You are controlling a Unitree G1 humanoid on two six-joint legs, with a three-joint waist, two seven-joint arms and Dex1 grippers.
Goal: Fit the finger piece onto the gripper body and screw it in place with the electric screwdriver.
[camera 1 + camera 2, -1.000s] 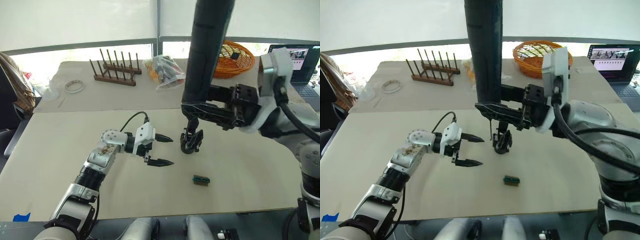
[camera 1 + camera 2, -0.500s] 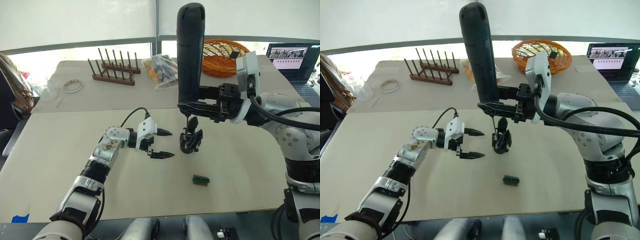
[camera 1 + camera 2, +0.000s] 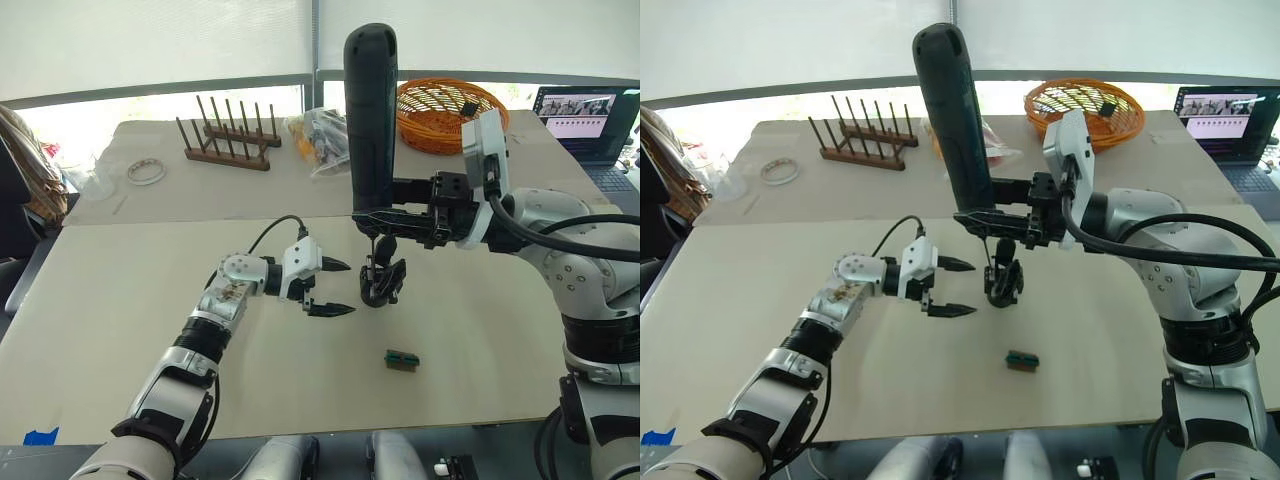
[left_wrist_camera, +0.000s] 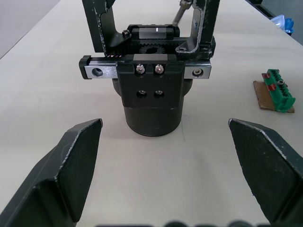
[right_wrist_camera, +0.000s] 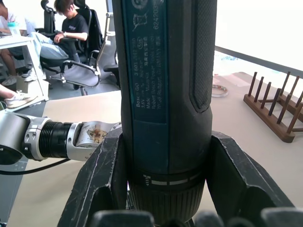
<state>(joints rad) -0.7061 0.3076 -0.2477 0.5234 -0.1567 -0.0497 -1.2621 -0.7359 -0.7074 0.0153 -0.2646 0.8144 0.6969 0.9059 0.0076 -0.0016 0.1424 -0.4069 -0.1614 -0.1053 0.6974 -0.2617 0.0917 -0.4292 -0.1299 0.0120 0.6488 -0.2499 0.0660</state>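
Presently the right claw (image 3: 385,215) is clamped on the electric screwdriver (image 3: 368,110), held upright with its tip directly above the gripper body (image 3: 382,281), which stands mid-table (image 3: 120,330); the bit itself is hard to make out against the dark parts. The left claw (image 3: 334,288) is spread wide and empty, just beside the gripper body and apart from it. A small green connector (image 3: 402,360) lies nearer the front edge; whether the finger piece is seated cannot be told.
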